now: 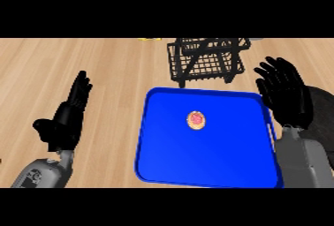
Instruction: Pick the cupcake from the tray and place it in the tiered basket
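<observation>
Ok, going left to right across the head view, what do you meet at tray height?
Left hand, open, fingers up → blue tray → cupcake on the tray → right hand, open, over the tray's right edge.

Basket (207, 62): far part cut off by the top edge, so its upper tier can't be made out. Yellow thing (149, 39) at the far edge, left of the basket: only a sliver shows, can't tell what it is. Tray (163, 145): right rim partly hidden behind the right robot hand (285, 95) and its forearm. Cupcake (196, 120): small, but its topping shows pinkish-red. Both forearms cut off at the near edge.
</observation>
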`<state>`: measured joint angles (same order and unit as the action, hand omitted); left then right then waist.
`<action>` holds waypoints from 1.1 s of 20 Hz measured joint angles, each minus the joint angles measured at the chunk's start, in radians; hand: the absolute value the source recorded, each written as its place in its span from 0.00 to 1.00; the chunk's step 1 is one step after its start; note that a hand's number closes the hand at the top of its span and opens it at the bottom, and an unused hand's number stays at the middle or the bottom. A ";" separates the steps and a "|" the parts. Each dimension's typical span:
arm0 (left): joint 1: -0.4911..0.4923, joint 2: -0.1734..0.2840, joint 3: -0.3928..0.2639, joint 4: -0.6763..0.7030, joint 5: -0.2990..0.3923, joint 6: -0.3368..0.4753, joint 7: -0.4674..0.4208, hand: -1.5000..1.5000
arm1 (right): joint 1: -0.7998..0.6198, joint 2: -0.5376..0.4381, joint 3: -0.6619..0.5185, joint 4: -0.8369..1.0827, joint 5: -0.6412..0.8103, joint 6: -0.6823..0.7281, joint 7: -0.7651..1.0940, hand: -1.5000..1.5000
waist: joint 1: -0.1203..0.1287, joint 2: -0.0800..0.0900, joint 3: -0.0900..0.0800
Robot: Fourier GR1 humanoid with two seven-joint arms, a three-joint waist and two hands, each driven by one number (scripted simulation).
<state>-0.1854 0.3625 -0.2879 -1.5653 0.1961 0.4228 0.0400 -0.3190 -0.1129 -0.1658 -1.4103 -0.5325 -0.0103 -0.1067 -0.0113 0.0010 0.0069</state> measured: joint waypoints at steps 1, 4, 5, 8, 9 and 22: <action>0.003 -0.007 -0.008 0.003 -0.008 0.004 -0.006 0.50 | 0.020 0.011 0.003 0.001 -0.041 0.060 -0.005 0.00 | 0.000 0.000 -0.001; -0.004 -0.032 -0.021 0.029 -0.031 0.011 -0.023 0.50 | 0.100 -0.002 0.017 -0.029 -0.107 0.231 -0.030 0.00 | -0.003 0.000 -0.003; 0.003 -0.034 -0.023 0.031 -0.036 0.011 -0.027 0.50 | 0.127 -0.030 0.010 -0.051 -0.126 0.283 -0.029 0.00 | -0.003 -0.001 -0.004; -0.003 -0.045 -0.032 0.036 -0.053 0.011 -0.025 0.50 | 0.210 -0.109 0.006 -0.114 -0.110 0.383 -0.032 0.00 | -0.006 -0.003 -0.006; -0.005 -0.050 -0.034 0.040 -0.058 0.016 -0.023 0.50 | 0.223 -0.146 0.008 -0.141 -0.081 0.395 -0.023 0.00 | -0.010 -0.004 -0.006; 0.007 -0.065 -0.048 0.037 -0.078 0.017 -0.028 0.50 | 0.165 -0.591 0.129 -0.546 0.421 0.413 0.308 0.00 | 0.005 -0.010 -0.013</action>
<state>-0.1788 0.2978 -0.3358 -1.5287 0.1182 0.4396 0.0123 -0.1536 -0.7042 -0.0365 -1.9558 -0.1113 0.4031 0.2011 -0.0067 -0.0086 -0.0057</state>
